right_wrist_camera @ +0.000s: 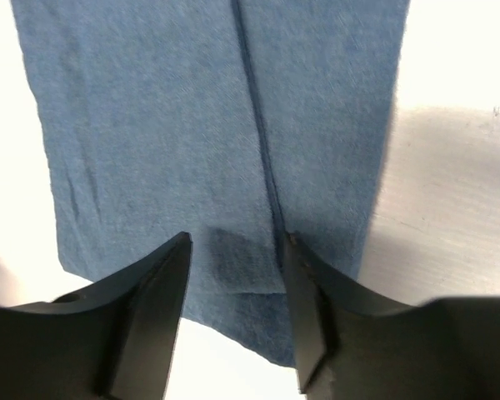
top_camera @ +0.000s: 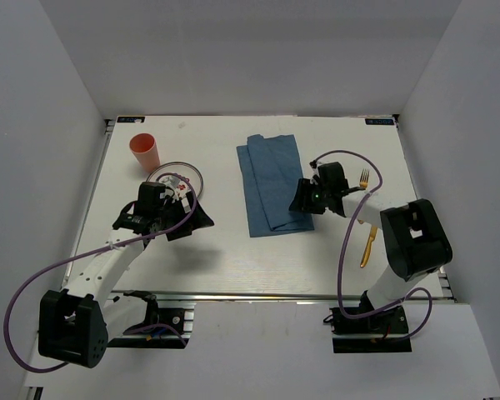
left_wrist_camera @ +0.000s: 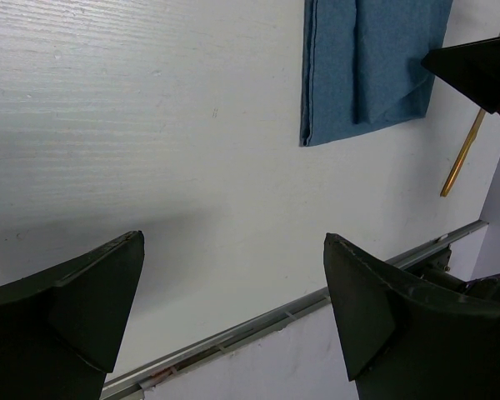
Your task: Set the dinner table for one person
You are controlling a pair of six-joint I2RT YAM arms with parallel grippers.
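Observation:
The white dinner table has a folded blue cloth lying at its middle. My right gripper is open and low over the cloth's right edge. In the right wrist view its jaws straddle a fold of the cloth without pinching it. My left gripper is open and empty over bare table, left of the cloth. The left wrist view shows bare table between its jaws. A gold fork and a gold knife lie at the right.
An orange cup stands at the back left, with a round plate beside it, partly hidden by my left arm. A metal rail runs along the table's front edge. White walls enclose the table on three sides.

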